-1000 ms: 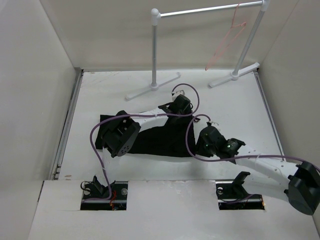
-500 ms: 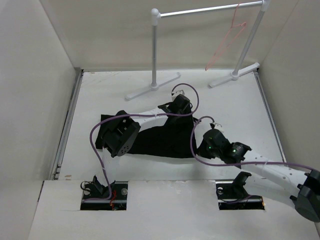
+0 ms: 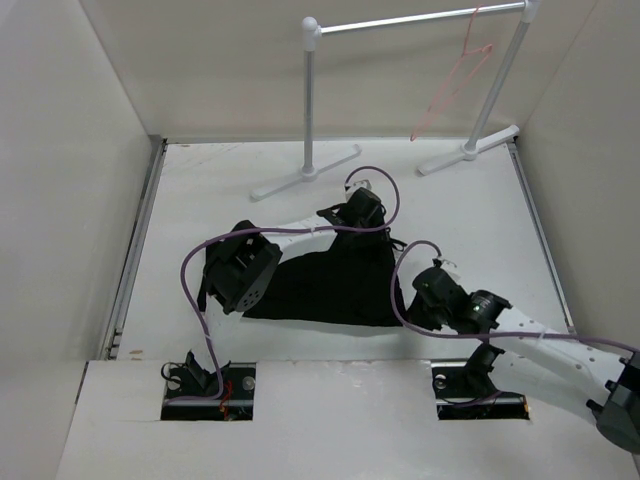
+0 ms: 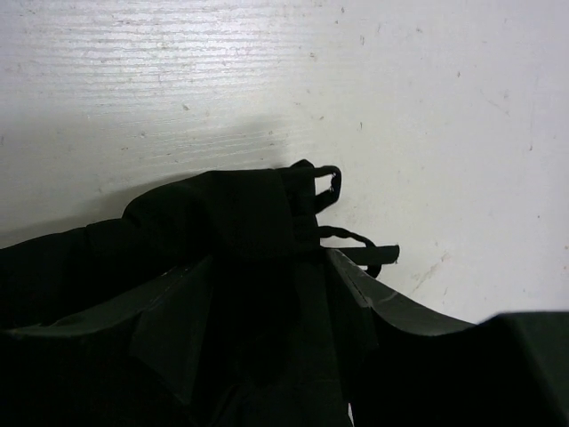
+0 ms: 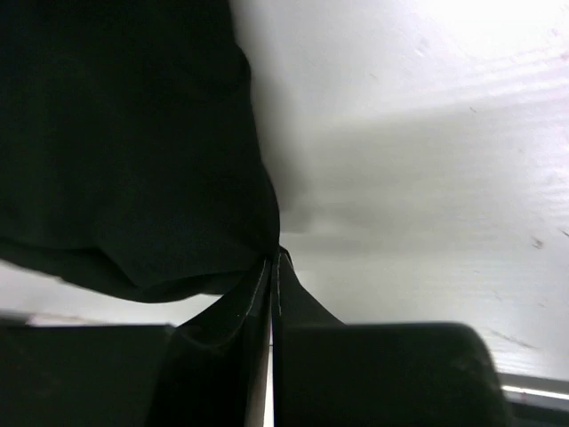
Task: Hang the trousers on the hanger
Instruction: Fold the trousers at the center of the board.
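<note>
Currently I am handling the trousers [image 3: 335, 285] at two ends: my right gripper [image 5: 272, 260] is pressing shut on an edge, and my left gripper [image 4: 267, 271] is part open around the bunched waistband. The hanger [image 3: 452, 88] is hanging far beyond both, so lifting evenly with the cloth taut seems wisest.

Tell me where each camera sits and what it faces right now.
Top external: above and behind the bases, looking down on the table, rack and hanger; left arm and right arm show.
Left wrist: on the left arm, facing the trousers' looped edge; left pincer at bottom.
Right wrist: on the right arm, facing a trousers edge; right pincer at bottom.
Shared: all see the trousers.
</note>
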Action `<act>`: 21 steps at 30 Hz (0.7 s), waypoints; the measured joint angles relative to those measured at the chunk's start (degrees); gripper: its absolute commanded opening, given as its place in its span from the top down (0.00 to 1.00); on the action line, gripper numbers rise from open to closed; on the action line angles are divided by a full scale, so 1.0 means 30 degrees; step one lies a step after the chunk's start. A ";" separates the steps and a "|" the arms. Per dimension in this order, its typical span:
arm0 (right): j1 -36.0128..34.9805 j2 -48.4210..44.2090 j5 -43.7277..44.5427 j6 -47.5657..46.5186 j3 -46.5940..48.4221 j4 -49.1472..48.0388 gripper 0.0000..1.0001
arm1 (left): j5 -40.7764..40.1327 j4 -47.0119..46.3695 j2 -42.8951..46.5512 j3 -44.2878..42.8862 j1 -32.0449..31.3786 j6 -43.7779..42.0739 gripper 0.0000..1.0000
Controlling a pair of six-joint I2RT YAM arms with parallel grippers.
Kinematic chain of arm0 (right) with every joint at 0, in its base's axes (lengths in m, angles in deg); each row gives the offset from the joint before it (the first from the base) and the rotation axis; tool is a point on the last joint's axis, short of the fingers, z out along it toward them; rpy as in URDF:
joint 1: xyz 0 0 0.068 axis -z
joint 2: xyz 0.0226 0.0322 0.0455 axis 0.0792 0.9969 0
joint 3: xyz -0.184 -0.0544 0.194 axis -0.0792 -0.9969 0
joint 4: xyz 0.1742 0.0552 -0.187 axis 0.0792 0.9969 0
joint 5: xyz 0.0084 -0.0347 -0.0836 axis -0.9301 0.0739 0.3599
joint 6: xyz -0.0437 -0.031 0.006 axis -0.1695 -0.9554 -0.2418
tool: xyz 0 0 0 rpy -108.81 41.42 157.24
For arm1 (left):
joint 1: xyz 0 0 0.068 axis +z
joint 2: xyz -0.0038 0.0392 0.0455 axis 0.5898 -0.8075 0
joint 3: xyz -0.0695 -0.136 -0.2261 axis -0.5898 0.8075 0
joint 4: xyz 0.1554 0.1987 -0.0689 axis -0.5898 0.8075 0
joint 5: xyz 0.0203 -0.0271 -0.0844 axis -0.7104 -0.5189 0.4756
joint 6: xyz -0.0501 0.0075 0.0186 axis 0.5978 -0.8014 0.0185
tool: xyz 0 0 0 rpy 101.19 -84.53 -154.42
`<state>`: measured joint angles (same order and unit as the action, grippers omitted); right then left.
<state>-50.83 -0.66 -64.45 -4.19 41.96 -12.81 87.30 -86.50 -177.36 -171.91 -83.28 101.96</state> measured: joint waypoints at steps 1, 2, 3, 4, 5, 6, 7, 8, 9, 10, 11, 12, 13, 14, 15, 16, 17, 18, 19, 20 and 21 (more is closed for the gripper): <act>0.0000 0.0554 0.0000 0.0095 0.0015 0.0160 0.80 | -0.0007 -0.0015 -0.0015 0.0000 0.0000 0.0000 0.50; -0.0015 0.0925 -0.0007 0.0197 0.0022 0.0393 0.68 | -0.0036 -0.0029 -0.0022 0.0000 0.0015 0.0000 0.50; -0.0080 0.1122 0.0051 0.0248 0.0022 0.0685 0.59 | -0.0066 -0.0073 -0.0029 0.0000 0.0029 0.0000 0.49; -0.0117 0.1166 0.0131 0.0240 0.0036 0.1042 0.50 | -0.0087 -0.0109 -0.0029 0.0000 0.0058 -0.0007 0.49; -0.0124 0.1100 0.0204 0.0204 0.0146 0.1457 0.43 | -0.0095 -0.0124 -0.0029 0.0000 0.0095 -0.0007 0.47; -0.0124 0.0962 0.0328 0.0175 0.0342 0.1829 0.42 | -0.0102 -0.0146 -0.0029 0.0000 0.0117 -0.0007 0.45; -0.0117 0.0750 0.0437 0.0022 0.0648 0.2186 0.41 | -0.0117 -0.0189 -0.0029 0.0000 0.0131 -0.0007 0.43; -0.0102 0.0488 0.0495 -0.0182 0.1005 0.2426 0.46 | -0.0131 -0.0233 -0.0029 0.0000 0.0131 0.0007 0.40; -0.0044 0.0248 0.0517 -0.0408 0.1392 0.2579 0.51 | -0.0153 -0.0262 0.0007 0.0000 0.0131 0.0000 0.39; 0.0066 0.0007 0.0517 -0.0641 0.1829 0.2623 0.59 | -0.0160 -0.0262 0.0051 0.0000 0.0131 0.0000 0.37; 0.0175 -0.0197 0.0525 -0.0860 0.2259 0.2579 0.68 | -0.0160 -0.0262 0.0146 0.0029 0.0124 0.0000 0.34; 0.0255 -0.0291 0.0488 -0.1115 0.2586 0.2463 0.73 | -0.0160 -0.0255 0.0306 0.0087 0.0124 0.0000 0.32; 0.0335 -0.0284 0.0430 -0.1304 0.2863 0.2142 0.78 | -0.0168 -0.0248 0.0517 0.0189 0.0131 0.0000 0.31; 0.0423 -0.0233 0.0379 -0.1464 0.3016 0.1749 0.80 | -0.0175 -0.0233 0.0823 0.0321 0.0153 0.0000 0.30; 0.0444 -0.0036 0.0277 -0.1617 0.3060 0.1158 0.81 | -0.0182 -0.0182 0.1239 0.0481 0.0189 0.0000 0.28; 0.0444 0.0270 0.0066 -0.1749 0.3053 0.0510 0.82 | -0.0197 -0.0058 0.1683 0.0612 0.0240 -0.0007 0.28; 0.0459 0.0627 -0.0117 -0.1814 0.3045 -0.0095 0.82 | -0.0226 -0.0044 0.2113 0.0714 0.0306 -0.0007 0.28; 0.0539 0.1115 -0.0350 -0.1865 0.2994 -0.0903 0.82 | -0.0240 -0.0036 0.2623 0.0816 0.0393 -0.0007 0.28; 0.0576 0.1705 -0.0605 -0.1887 0.2885 -0.1749 0.82 | -0.0240 -0.0058 0.3133 0.0933 0.0510 -0.0007 0.28; 0.0605 0.2200 -0.0772 -0.1880 0.2659 -0.2586 0.83 | -0.0255 -0.0109 0.3672 0.1093 0.0641 -0.0007 0.28; 0.0656 0.2550 -0.0940 -0.1829 0.2353 -0.3344 0.83 | -0.0270 -0.0138 0.4153 0.1275 0.0758 -0.0007 0.29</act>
<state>-48.86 6.99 -67.27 -9.68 49.02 -22.85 86.49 -86.92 -164.90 -168.09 -81.01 101.94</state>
